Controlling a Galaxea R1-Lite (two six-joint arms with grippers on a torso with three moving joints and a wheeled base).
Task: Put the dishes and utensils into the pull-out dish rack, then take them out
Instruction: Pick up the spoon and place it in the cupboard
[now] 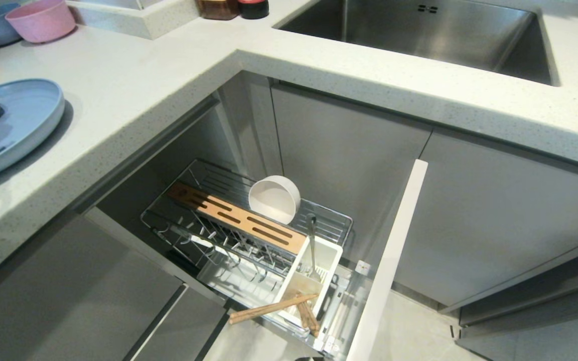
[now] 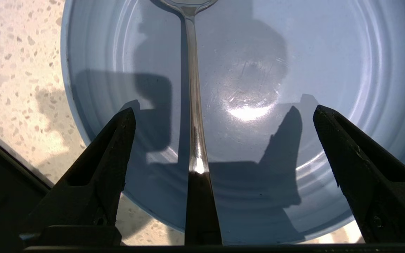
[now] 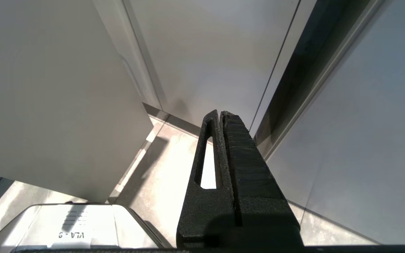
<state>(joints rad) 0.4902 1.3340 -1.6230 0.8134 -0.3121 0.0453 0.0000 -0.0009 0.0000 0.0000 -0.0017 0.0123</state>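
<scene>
With jaws wide apart, the left gripper should straddle the spoon handle squarely on the plate before closing.

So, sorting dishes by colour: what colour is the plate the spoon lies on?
Light blue plate, clearest in the left wrist view.

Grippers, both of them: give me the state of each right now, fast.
Left gripper: open, holding nothing, fingers either side of the spoon handle over the blue plate.
Right gripper: closed, empty, parked down by the cabinet fronts.
</scene>
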